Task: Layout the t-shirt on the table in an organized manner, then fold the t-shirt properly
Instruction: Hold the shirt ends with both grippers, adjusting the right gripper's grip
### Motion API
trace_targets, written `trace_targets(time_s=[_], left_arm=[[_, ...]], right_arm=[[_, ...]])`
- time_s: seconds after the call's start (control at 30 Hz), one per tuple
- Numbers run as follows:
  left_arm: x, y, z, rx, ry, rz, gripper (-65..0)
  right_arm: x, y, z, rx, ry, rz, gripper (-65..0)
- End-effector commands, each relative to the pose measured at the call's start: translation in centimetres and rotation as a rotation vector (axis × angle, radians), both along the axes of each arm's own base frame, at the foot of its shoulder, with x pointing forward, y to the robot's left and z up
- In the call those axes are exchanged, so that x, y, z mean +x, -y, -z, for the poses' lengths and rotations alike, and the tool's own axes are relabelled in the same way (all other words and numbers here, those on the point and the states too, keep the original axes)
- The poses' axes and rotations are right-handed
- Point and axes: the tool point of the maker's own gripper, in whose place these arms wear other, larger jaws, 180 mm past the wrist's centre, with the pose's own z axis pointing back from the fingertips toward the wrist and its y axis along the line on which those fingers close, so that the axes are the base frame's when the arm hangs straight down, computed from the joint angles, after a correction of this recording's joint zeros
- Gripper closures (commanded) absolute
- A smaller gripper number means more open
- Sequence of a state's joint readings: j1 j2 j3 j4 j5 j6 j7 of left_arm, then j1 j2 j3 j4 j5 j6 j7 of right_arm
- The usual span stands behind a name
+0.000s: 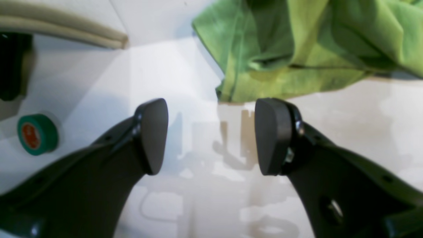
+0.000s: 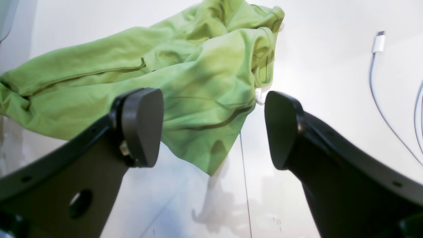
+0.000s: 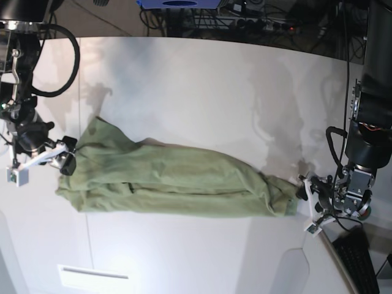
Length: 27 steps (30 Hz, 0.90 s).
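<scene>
**T-shirt bunched lengthwise, both ends released**

The t-shirt (image 3: 174, 184) is lying as a long crumpled roll across the middle of the base view, on the white surface (image 3: 202, 79). Your left gripper (image 1: 211, 135) is sitting at the roll's right end, fingers (image 1: 153, 135) parted and holding nothing, the cloth edge just beyond them. Your right gripper (image 2: 211, 129) is standing wide apart at the left end, also empty, near the collar (image 2: 264, 62). You are probably about to regrasp for spreading. Pick one single layer at each end, not the whole bundle, and pinch at a hem or shoulder seam so the cloth is opening flat as you draw it apart.
</scene>
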<state>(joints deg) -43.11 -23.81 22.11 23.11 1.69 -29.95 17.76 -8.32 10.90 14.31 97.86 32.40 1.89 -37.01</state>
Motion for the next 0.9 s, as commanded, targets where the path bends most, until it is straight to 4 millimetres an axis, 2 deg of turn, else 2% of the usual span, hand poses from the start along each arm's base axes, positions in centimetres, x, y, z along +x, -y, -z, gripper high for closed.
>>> trace_targets(time_s=[0.0, 0.07, 0.2, 0.4, 0.67, 0.87], left_arm=[[1.7, -0.4, -2.1, 0.000, 0.058, -0.008, -39.7], [1.6, -0.2, -1.8, 0.001, 0.052, -0.004, -39.7], [1.7, 2.1, -1.0, -0.022, 0.042, 0.025, -39.3], [0.9, 5.7, 1.2, -0.074, -0.008, 0.047, -39.0], [1.4, 5.9, 0.7, -0.074, -0.006, 0.050, -38.8], [1.1, 7.0, 0.9, -0.106, -0.018, 0.076, -38.8]], right_arm=[[0.7, 0.5, -1.3, -0.008, 0.049, 0.009, -44.6], [0.4, 0.4, -1.0, -0.007, 0.041, 0.009, -44.6], [0.4, 0.4, -1.0, -0.007, 0.040, 0.009, -44.6], [0.4, 0.5, -1.0, -0.007, 0.040, 0.010, -44.6], [0.4, 0.4, -1.0, -0.007, 0.041, 0.008, -44.6], [0.5, 0.4, -1.1, -0.007, 0.044, 0.008, -44.6]])
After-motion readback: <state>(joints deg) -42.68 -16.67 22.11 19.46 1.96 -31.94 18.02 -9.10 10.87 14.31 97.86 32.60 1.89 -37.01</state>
